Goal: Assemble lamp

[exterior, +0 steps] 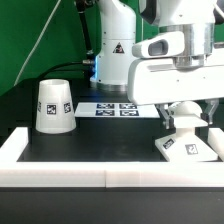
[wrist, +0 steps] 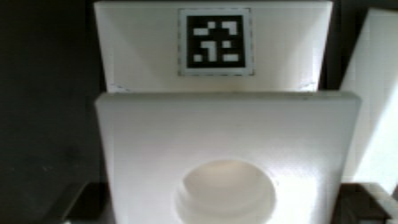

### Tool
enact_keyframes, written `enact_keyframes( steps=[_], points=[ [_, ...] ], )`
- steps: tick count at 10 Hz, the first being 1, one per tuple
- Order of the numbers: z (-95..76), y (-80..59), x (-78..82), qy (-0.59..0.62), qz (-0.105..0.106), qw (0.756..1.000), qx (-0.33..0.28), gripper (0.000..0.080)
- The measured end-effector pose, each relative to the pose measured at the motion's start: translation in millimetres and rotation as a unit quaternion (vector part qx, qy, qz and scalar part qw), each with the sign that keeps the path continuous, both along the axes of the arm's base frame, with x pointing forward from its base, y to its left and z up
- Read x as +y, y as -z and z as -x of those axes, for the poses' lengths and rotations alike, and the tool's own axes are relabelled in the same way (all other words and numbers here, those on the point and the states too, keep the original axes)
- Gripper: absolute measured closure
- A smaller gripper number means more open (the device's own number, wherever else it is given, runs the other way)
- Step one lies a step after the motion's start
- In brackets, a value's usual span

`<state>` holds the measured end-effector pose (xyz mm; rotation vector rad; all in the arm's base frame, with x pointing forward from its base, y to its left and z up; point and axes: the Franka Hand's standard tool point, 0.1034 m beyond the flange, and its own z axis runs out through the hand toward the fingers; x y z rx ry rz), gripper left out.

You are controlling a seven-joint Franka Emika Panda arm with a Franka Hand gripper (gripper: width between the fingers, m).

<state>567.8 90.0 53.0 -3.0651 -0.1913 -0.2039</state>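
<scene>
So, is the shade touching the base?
Apart. The exterior view shows the shade standing clear of the base, with bare dark table between them.

White shade (exterior: 58, 92), base (exterior: 182, 141); black-and-white tags (wrist: 214, 42); black table (exterior: 100, 152).

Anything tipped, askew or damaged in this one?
Nothing stands out. The shade stands upright, apart from the base, which lies flat with no bulb on it. No damage or spill shows.

One shade (exterior: 54, 105), one bulb (exterior: 186, 113), one base (exterior: 188, 148), one marker board (exterior: 110, 108)
</scene>
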Motion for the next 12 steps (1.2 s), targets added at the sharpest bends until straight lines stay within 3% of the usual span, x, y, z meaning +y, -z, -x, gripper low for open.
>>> enact_keyframes(
  steps=[3, 5, 9, 12],
  points=[
    [-5.6, -0.3, -0.6, 0.017, -0.006, 1.0, 0.004, 0.0264],
    [-21.9, -0.5, 8.8, 0.038, -0.012, 0.999, -0.001, 0.0264],
    [-50.7, 2.3, 12.1, 0.052, -0.018, 0.998, -0.014, 0.0264],
    [-52.1, 1.9, 12.2, 0.051, -0.018, 0.998, -0.011, 0.0264]
  ],
)
